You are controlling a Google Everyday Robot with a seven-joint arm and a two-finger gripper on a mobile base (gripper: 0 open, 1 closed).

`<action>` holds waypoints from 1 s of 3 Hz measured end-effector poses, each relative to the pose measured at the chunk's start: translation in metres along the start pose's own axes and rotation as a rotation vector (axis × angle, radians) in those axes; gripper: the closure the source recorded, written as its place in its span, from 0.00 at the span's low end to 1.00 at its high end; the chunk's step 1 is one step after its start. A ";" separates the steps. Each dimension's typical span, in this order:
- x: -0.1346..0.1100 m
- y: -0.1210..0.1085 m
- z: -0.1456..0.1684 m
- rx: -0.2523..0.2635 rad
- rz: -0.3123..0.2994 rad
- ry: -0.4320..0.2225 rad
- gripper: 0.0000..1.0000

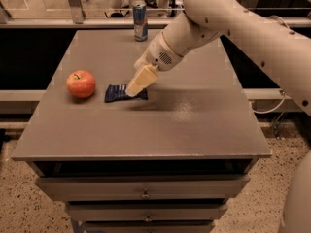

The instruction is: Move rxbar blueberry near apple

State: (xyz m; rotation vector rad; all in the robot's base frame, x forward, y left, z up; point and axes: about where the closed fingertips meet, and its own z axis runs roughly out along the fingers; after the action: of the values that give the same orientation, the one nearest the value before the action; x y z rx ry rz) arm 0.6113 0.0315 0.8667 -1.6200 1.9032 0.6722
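The rxbar blueberry (115, 93), a flat dark-blue wrapper, lies low on the grey table (194, 125), a short gap to the right of the apple (81, 83). The apple is red-orange with a dark stem and stands at the table's left side. My gripper (132, 91) reaches down from the upper right on the white arm. Its cream fingers (141, 79) are open above the bar's right end and cover part of it.
An upright blue-and-silver drink can (140, 21) stands at the table's back edge, behind the gripper. The table has drawers below its front edge. A rail and a lower floor lie beyond the back edge.
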 end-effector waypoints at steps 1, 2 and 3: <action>0.000 0.000 -0.002 0.003 0.000 -0.003 0.00; 0.015 -0.001 -0.021 0.028 0.011 -0.038 0.00; 0.058 0.000 -0.069 0.088 0.027 -0.130 0.00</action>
State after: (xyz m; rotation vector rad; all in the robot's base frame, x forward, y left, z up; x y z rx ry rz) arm 0.5981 -0.0568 0.8767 -1.4627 1.8381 0.6783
